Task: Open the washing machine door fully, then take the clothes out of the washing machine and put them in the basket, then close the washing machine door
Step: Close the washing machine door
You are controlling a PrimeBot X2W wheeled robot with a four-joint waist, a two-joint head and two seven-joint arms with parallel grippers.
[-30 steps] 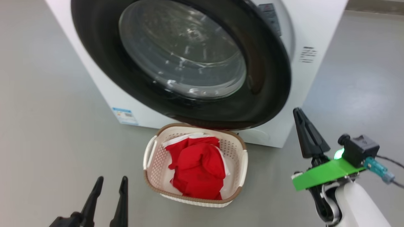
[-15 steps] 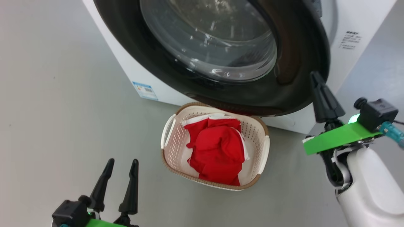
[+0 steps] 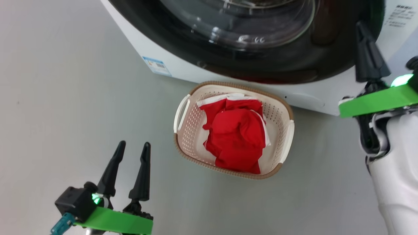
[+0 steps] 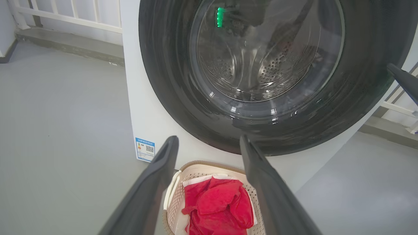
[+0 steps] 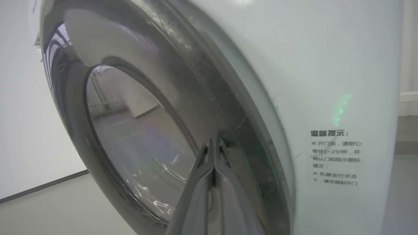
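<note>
The washing machine point(image 3: 176, 67) stands white at the top of the head view. The washing machine door point(image 3: 294, 65), a glossy black ring around glass, lies close against its front; I cannot tell if it is latched. The basket point(image 3: 191, 130) sits on the floor just before the machine, with the red clothes point(image 3: 238, 137) heaped in it. My left gripper point(image 3: 134, 143) hovers open and holds nothing, left of the basket. My right gripper point(image 3: 359, 24) is shut, its tip by the door's right rim. In the right wrist view the right gripper point(image 5: 214, 141) points at the door point(image 5: 130, 42) ring.
Grey floor point(image 3: 65, 98) spreads left of and in front of the machine. A blue label point(image 4: 145, 149) marks the machine's lower left front. A white railing point(image 4: 65, 16) and a step run behind the machine. Printed text point(image 5: 334, 158) sits on the machine's right front.
The head camera has tilted down and turned. My shut right gripper has come up to the door's right rim. The left gripper stays open.
</note>
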